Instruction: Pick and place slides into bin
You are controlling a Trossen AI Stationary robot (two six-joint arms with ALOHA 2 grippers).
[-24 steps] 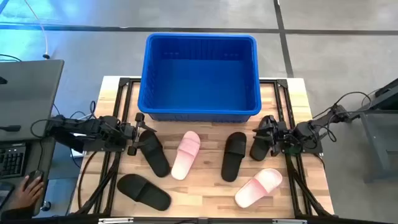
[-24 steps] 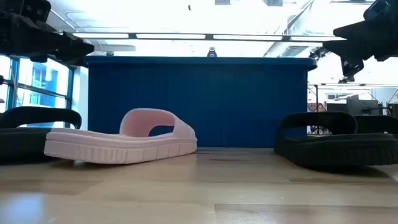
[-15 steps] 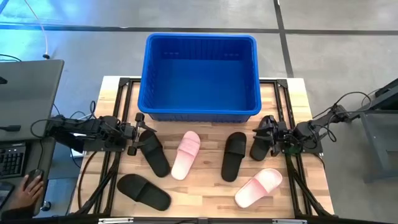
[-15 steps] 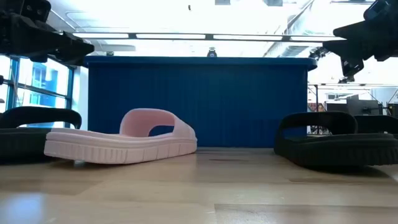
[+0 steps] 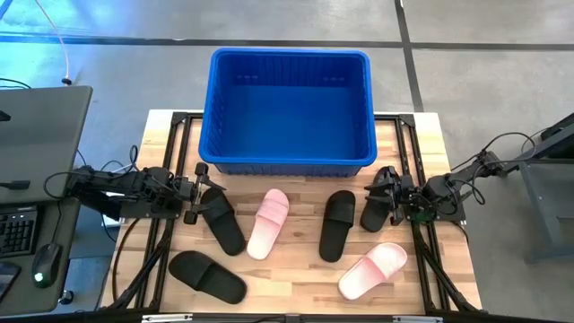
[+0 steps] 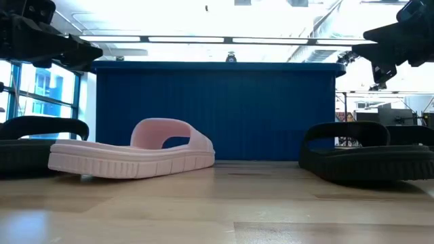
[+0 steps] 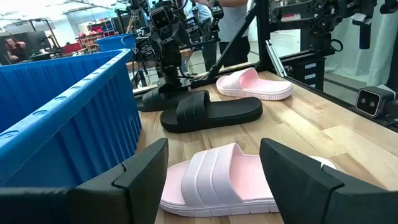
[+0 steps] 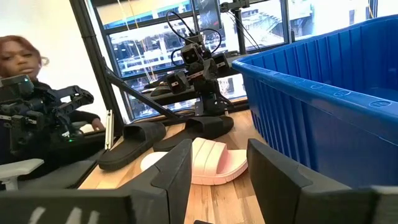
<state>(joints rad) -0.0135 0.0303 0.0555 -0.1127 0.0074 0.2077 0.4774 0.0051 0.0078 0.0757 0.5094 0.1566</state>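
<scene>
High view: slide [image 5: 219, 221] beside left tool [image 5: 195, 193] (open).

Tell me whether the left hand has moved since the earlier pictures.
No. The left hand sits at the same spot beside the large bright blue plastic bin.

Low view: black slides [image 6: 37, 146] and [image 6: 369, 156] run off both edges; bin [image 6: 217, 112] hides the room behind.

Bin [image 5: 291, 157]: bright blue, ribbed sides. Slides: 4 black [image 5: 337, 225], 2 pale pink [image 5: 268, 222]. Worktop [image 5: 296, 269]: light wood planks. Both arms dark.
</scene>
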